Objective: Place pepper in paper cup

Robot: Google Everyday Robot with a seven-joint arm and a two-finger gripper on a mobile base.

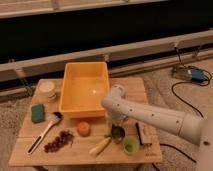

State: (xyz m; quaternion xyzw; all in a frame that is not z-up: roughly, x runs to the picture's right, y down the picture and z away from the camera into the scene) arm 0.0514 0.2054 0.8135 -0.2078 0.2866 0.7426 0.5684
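No lettering, label, brand or number could be read on the desk [75, 154] or anything on it. The robot's pincer [113, 127], closed, sat low beside a small dark cup [118, 134].

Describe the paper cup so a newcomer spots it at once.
Start from the big yellow tub mid-table; the paper cup stands just left of it, at the far left corner of the table. It is squat and cream-white, unlike the light green cup near the front edge, by the shut gripper.
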